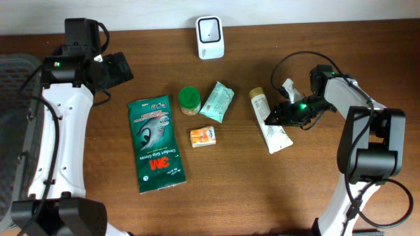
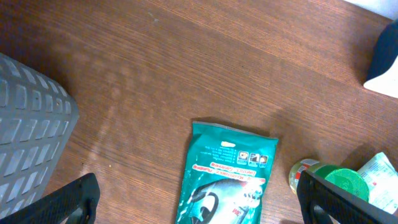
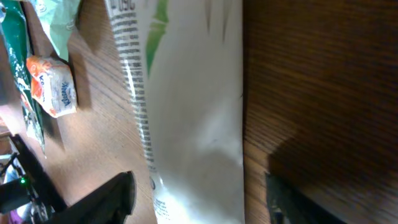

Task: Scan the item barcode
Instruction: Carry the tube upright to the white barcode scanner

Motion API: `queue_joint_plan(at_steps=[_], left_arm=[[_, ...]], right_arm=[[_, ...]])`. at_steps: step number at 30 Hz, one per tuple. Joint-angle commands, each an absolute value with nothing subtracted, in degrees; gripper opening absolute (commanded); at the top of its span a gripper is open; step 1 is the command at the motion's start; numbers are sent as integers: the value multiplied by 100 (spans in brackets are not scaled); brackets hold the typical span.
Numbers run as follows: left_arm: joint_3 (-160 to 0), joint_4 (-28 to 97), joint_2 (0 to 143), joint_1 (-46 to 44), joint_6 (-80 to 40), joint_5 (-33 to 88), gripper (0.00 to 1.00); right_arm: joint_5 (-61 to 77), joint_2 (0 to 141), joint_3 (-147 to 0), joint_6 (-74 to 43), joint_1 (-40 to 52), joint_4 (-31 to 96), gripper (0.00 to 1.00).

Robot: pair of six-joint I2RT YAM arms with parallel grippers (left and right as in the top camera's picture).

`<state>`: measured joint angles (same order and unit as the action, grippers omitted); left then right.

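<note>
**A:** Where is the item?

**B:** The white tube (image 1: 277, 136) lies flat on the wooden table (image 1: 262, 196), right of centre. Its tan cap (image 1: 256, 94) points toward the far edge.

**A:** And the right gripper (image 3: 199, 180)?

**B:** It's low over the middle of the tube, with one finger (image 3: 106, 199) on each side. The claw stands apart. The wrist view shows bare wood between each finger and the tube, so nothing is clamped.

**A:** What lies around it?

**B:** Just to the left is a pale teal pouch (image 1: 217, 102), then a green-lidded jar (image 1: 189, 99). An orange packet (image 1: 204, 136) sits nearer the front. Further left is a long green glove pack (image 1: 155, 144) (a red logo shows at its near end).

**A:** The scanner?

**B:** The white scanner (image 1: 210, 37) stands at the far edge near the middle, well apart from the tube.

**A:** The left gripper (image 2: 198, 183)?

**B:** It hangs above the table at the far left, near the top end of the glove pack. Its claw is spread wide with nothing in it. A grey mesh surface (image 2: 28, 130) sits beside it.
</note>
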<state>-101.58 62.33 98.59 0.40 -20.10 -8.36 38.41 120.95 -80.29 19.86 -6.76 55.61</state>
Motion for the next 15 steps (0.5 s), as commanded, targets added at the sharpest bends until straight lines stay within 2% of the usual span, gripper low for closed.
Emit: queue_joint_plan(at_steps=[1,11,15], left_arm=[[-10215,6224,9850,56,-1920,-816,100],[-10215,6226,9850,56,-1920,-816,99],[-10215,6224,9850,56,-1920,-816,99]], right_arm=[[3909,12405,-7867,2121,-642,5513,60],[4471,12414,-7804,2119,-642,5430,5],[5057,12385,-7819,2119,-663,5461,4]])
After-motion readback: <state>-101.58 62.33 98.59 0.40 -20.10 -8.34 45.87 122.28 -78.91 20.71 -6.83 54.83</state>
